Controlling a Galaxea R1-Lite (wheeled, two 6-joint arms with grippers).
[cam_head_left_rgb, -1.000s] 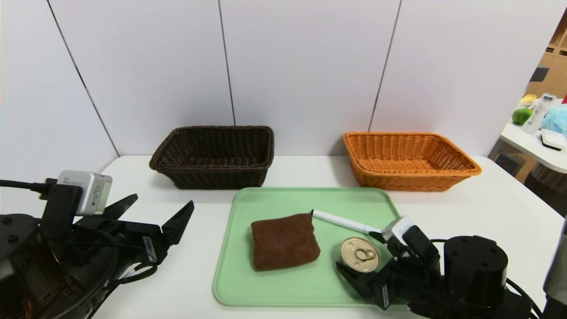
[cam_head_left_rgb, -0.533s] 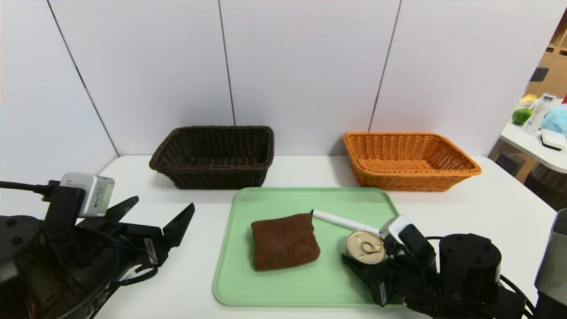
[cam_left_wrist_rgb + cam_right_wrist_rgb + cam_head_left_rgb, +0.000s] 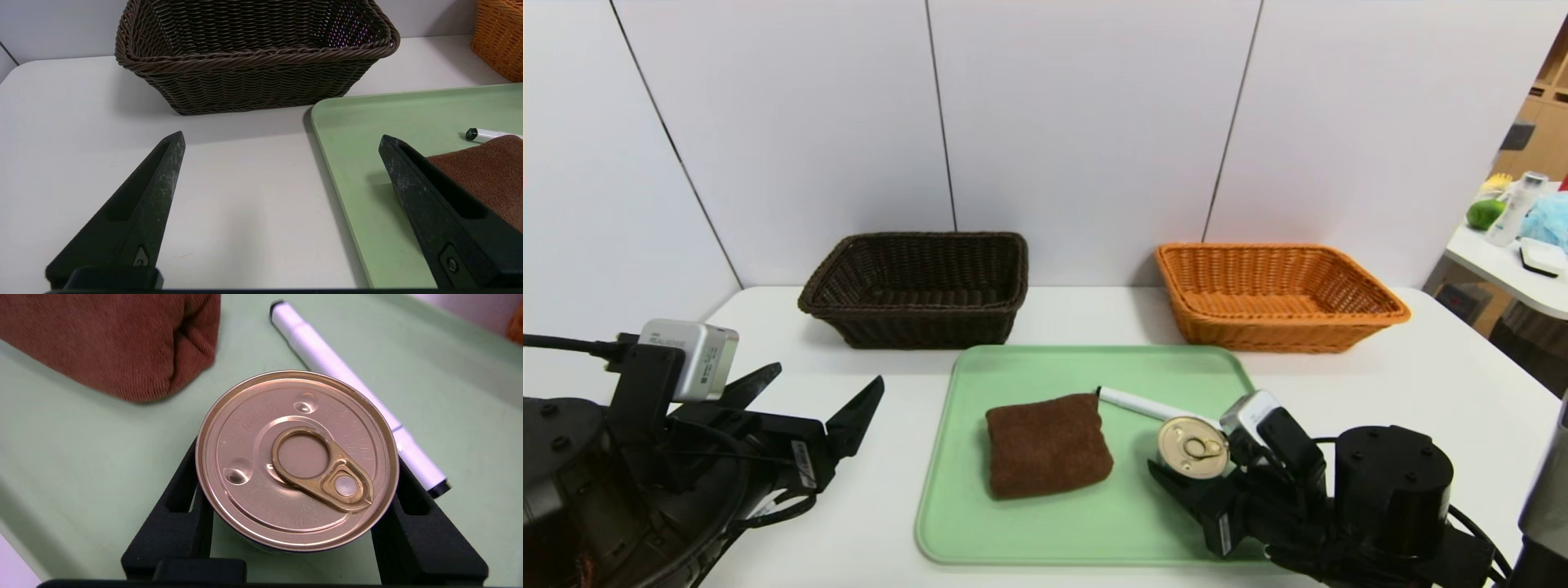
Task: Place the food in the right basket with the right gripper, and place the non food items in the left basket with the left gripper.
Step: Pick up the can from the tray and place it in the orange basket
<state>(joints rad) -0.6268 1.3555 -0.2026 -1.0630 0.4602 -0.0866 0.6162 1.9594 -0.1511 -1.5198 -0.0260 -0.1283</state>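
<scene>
Item: tin can [image 3: 296, 461], rigid, probably slick; I pinch its sides in my right hand [image 3: 1194, 467]. Left hand [image 3: 827, 396]: spread, parked.

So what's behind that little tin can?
Behind the can lies a white marker, on the green tray. The head view hides its near end; the tray directly below the can is covered.

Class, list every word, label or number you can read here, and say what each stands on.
"REAL", the start of a longer word: on the silver camera box of the left arm.
"LAB", part of a longer stamping: on the lid of the tin can; its other stamping is too faint to read.
Arm stickers: too small to read.
</scene>
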